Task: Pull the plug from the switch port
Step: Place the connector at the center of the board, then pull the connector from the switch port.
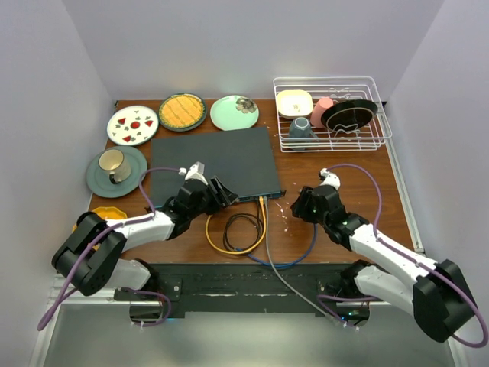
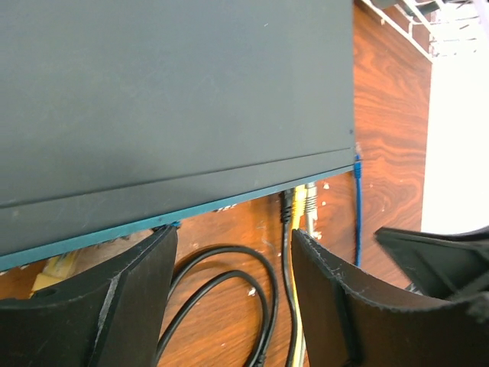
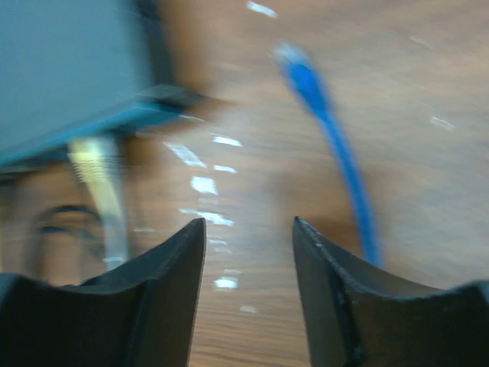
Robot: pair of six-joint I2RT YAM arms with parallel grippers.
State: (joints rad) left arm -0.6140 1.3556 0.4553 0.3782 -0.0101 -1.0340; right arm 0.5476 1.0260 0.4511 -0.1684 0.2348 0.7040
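By one switch (image 1: 214, 157), two end effectors (image 1: 227, 192) (image 1: 296, 206) gape empty; one blue plug (image 3: 306, 76) lies free.

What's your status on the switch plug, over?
Both jaws open, empty. Blue plug out, lying beside switch corner. Yellow cable, black cable plugged in; nothing blocking.

The switch (image 1: 212, 162) — a wide, flat dark-grey box — lies level mid-tabletop, its thin blue front edge (image 2: 229, 202) facing the near edge. A yellow plug (image 2: 299, 200) and a black plug (image 2: 286, 205) sit side by side in sockets near its right end; a blue plug (image 3: 304, 76) lies loose on the wood — just off that corner.
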